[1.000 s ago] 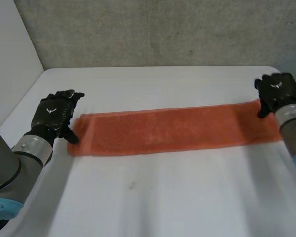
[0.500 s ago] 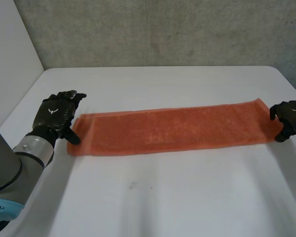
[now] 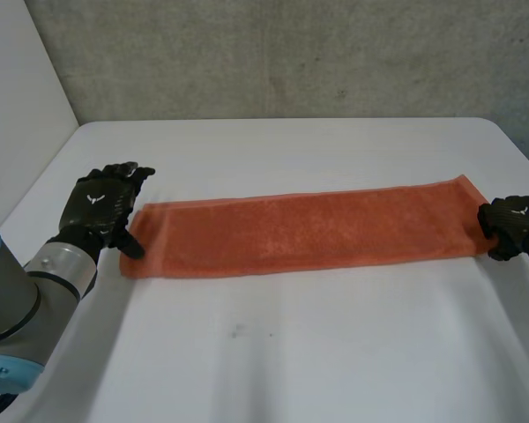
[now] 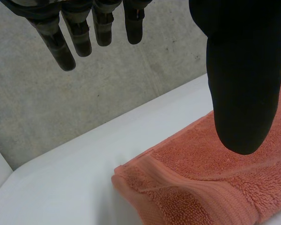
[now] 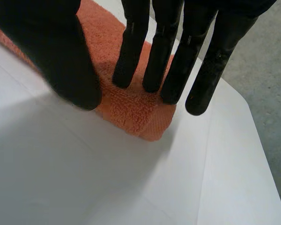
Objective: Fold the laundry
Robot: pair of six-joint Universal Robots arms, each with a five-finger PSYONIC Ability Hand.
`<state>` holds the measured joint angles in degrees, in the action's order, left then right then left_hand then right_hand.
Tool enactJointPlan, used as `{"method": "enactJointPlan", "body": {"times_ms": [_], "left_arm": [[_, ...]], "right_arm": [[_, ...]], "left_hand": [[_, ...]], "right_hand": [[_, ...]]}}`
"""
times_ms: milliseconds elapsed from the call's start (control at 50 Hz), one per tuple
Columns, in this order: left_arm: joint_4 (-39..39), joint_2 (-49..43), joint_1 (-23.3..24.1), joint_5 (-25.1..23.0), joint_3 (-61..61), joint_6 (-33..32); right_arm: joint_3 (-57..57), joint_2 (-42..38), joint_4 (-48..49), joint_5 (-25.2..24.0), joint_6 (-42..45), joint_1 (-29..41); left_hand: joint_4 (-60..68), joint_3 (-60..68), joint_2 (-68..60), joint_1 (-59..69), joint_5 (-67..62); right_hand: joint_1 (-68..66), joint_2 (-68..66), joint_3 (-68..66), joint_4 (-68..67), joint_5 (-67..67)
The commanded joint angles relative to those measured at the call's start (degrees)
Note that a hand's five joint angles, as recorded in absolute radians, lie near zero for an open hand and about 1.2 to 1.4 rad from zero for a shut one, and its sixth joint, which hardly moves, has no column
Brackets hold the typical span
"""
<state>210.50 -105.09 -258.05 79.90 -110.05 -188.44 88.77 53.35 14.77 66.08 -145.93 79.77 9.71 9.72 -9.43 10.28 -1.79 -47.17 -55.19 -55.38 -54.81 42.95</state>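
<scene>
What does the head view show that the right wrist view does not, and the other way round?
The head view gives the left hand at one end of the orange towel, and the towel's full length lying flat. The right wrist view gives the right hand up close, its fingers half curled at the towel's end corner. Both share the towel, the right hand and the white table.
</scene>
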Motion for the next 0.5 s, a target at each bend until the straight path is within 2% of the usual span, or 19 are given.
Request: {"method": "enactJointPlan", "body": {"times_ms": [20,100,140,160,180,200,240,280,360,400,420,460,500], "left_arm": [[0.0,0.06,-0.09,-0.01,0.01,0.0],[0.0,-0.02,-0.26,0.08,-0.08,0.09],[0.0,0.06,-0.26,0.08,0.01,0.0],[0.0,0.06,-0.26,0.08,0.01,0.0],[0.0,-0.02,-0.35,0.17,-0.08,0.09],[0.0,0.06,-0.35,0.17,0.01,0.0],[0.0,-0.02,-0.44,0.17,-0.08,0.09],[0.0,-0.02,-0.44,0.17,-0.08,0.09],[0.0,0.06,-0.35,0.17,-0.08,0.09],[0.0,0.06,-0.26,0.17,-0.08,0.0],[0.0,0.06,-0.18,0.17,-0.08,0.0],[0.0,-0.02,-0.18,0.17,-0.08,0.09],[0.0,0.06,-0.18,0.17,-0.08,0.09]], "right_arm": [[-1.58,-1.23,0.43,0.8,1.7,0.04],[-2.38,-1.32,0.61,2.21,2.05,-0.14],[-3.34,-1.41,0.7,6.93,2.05,-0.75],[-3.35,-1.41,0.7,6.95,2.05,-0.76],[-4.04,-1.41,0.78,10.43,2.31,-1.36],[-4.05,-1.41,0.79,10.47,2.32,-1.37],[-5.36,-1.41,0.88,16.07,2.84,-3.55],[-5.54,-1.15,0.87,17.4,2.67,-4.96],[-5.02,-0.97,0.52,14.6,2.76,-6.12],[-4.23,-0.79,-0.09,8.74,2.14,-6.12],[-4.22,-0.79,-0.09,8.71,2.14,-6.12],[-3.0,-0.36,-0.01,3.64,1.97,-6.2],[-2.38,-0.09,-0.01,1.87,1.97,-6.2]], "left_hand": [[0.29,0.28,-0.57,-0.28,1.79],[0.29,0.28,-0.57,-0.28,1.79],[0.29,0.28,-0.57,-0.28,1.79],[0.29,0.28,-0.57,-0.28,1.79],[0.29,0.28,-0.57,-0.28,1.79],[0.29,0.28,-0.57,-0.28,1.79],[0.29,0.28,-0.57,-0.28,1.79],[0.29,0.28,-0.57,-0.28,1.79],[0.29,0.28,-0.57,-0.28,1.79],[0.29,0.28,-0.57,-0.28,1.79],[0.29,0.28,-0.57,-0.28,1.79],[0.29,0.28,-0.57,-0.28,1.79],[0.29,0.28,-0.57,-0.28,1.79]], "right_hand": [[-32.83,-24.81,-24.62,-25.19,27.05],[-32.83,-24.81,-24.62,-25.19,27.05],[-32.83,-24.81,-24.62,-25.19,27.05],[-32.83,-24.81,-24.62,-25.19,27.05],[-32.83,-24.81,-24.62,-25.19,27.05],[-32.83,-24.81,-24.62,-25.19,27.05],[-32.83,-24.81,-24.62,-25.19,27.05],[-32.83,-24.81,-24.62,-25.19,27.05],[-32.83,-24.81,-24.62,-25.19,27.05],[-32.83,-24.81,-24.62,-25.19,27.05],[-32.83,-24.81,-24.62,-25.19,27.05],[-32.83,-24.81,-24.62,-25.19,27.05],[-32.83,-24.81,-24.62,-25.19,27.05]]}}
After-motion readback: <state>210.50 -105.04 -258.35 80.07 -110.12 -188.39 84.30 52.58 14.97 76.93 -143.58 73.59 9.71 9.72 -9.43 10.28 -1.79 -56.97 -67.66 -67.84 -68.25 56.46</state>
